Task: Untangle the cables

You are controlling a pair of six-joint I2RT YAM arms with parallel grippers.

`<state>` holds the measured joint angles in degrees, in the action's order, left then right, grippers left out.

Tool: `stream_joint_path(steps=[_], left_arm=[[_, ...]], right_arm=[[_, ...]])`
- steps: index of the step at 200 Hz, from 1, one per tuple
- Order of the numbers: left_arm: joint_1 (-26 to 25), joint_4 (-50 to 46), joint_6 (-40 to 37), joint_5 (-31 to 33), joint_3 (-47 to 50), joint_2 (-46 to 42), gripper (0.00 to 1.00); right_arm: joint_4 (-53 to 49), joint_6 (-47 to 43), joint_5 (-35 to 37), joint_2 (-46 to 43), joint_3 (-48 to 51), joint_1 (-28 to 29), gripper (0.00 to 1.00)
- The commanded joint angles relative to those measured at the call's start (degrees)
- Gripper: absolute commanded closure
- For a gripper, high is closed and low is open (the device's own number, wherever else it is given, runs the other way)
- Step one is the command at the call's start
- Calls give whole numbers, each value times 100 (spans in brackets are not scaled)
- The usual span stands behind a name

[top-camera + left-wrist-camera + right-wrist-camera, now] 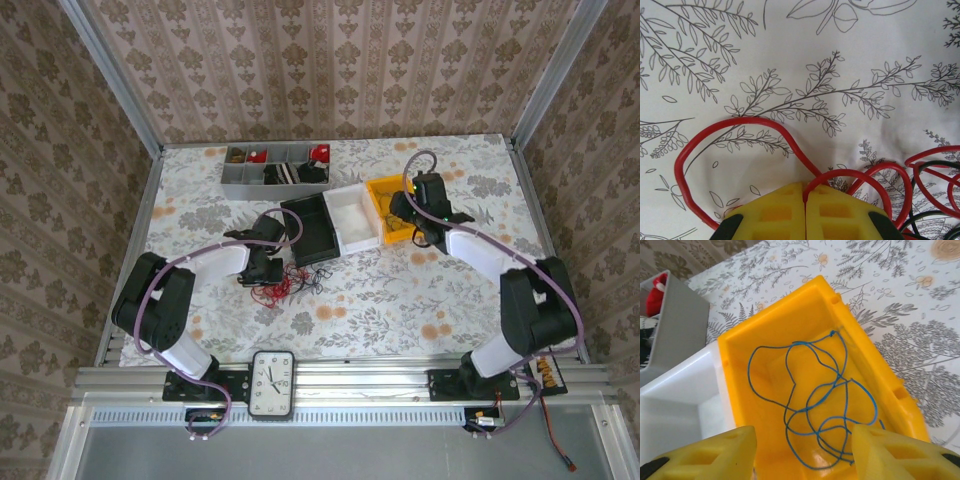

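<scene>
Left gripper [804, 192] pinched tight on red cable [740, 122], loop lying flat on tabletop [850, 50]. Red-black cable clump [290, 284] just beside it, near tabletop middle, on near side of black bin [312, 230]. White bin [352, 220] alongside, touching. Right gripper [801, 432] half open above yellow bin [805, 310], blue cable [810, 390] looped loosely inside.

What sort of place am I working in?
Probably a staged robot test booth: patterned wall panels in a metal frame, a clock on the front rail, sorting bins on the floral tablecloth.
</scene>
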<state>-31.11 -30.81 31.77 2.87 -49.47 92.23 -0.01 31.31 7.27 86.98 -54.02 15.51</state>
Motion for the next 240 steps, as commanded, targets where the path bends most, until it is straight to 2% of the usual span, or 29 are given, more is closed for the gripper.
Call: stream_joint_path(steps=[1, 18, 37, 60, 87, 109, 191, 240], left_arm=[[-9, 523, -35, 219, 245, 296, 100], [-9, 540, -39, 196, 232, 322, 100], [-18, 541, -52, 146, 195, 374, 100], [-26, 527, -54, 109, 166, 444, 100], [-35, 497, -65, 134, 166, 432, 100], [-42, 471, -74, 141, 178, 411, 100], [-88, 453, -103, 170, 116, 472, 100], [-114, 435, -108, 208, 96, 476, 100]], right_arm=[[100, -224, 214, -612, 422, 211, 46], [155, -468, 109, -894, 748, 759, 47], [196, -462, -242, -763, 992, 1570, 47], [392, -450, -628, 63, 943, 2569, 47], [222, -749, -1139, 956, 339, 3242, 49], [-260, -991, -1139, 1361, -153, 3362, 53], [-459, -1082, -1030, 2072, -677, 3340, 64], [-452, -838, -468, 1934, -373, 3240, 92]])
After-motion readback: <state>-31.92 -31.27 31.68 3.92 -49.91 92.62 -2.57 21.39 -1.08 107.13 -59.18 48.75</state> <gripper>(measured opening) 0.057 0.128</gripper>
